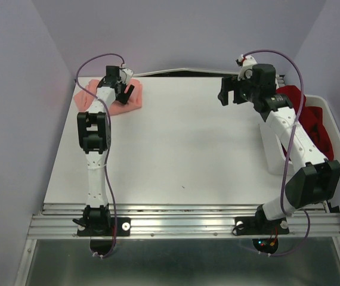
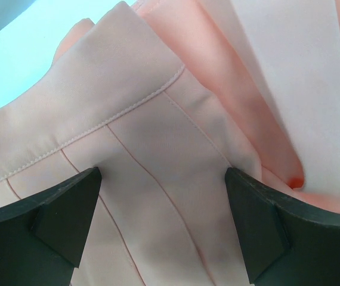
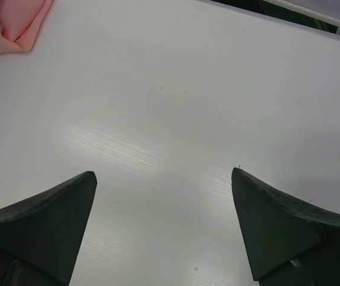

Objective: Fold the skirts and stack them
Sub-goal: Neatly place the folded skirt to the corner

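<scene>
Salmon-pink skirt (image 1: pixel 131 102) lies at far-left bench (image 1: pixel 188 155) corner, directly under left jaws, spread apart. Right jaws also apart, over bench; deep red skirt (image 1: pixel 320 122) sits in bin (image 1: pixel 339 156) beside them.

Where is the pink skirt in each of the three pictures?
Top view: the salmon-pink skirt lies at the far left corner of the white table, partly under the left gripper.
Left wrist view: it fills nearly the whole picture, beyond the open fingers.
Right wrist view: only a bit peeks in, top left.
Shared landmark: the white table, which also fills the right wrist view.
</scene>
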